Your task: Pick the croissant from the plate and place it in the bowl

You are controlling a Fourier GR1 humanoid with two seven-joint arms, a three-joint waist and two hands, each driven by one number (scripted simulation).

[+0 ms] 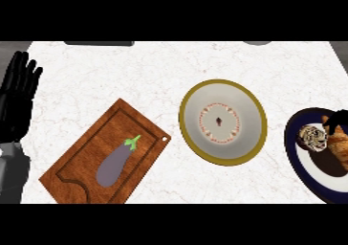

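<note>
A golden croissant [342,152] lies at the right edge, over the dark blue plate [298,160]. My right hand [341,119] shows only partly at that edge, its black fingers curled over the croissant's far end. A dark brown patch lies on the plate beside the croissant. The gold-rimmed grey bowl [256,103] stands in the middle of the counter, left of the plate, with nothing in it. My left hand [16,93] rests open at the far left edge, fingers up.
A round, striped pastry [312,138] sits on the plate, left of the croissant. A wooden cutting board [113,129] with a purple eggplant [117,161] on it lies between my left hand and the bowl. White marble counter runs along the back.
</note>
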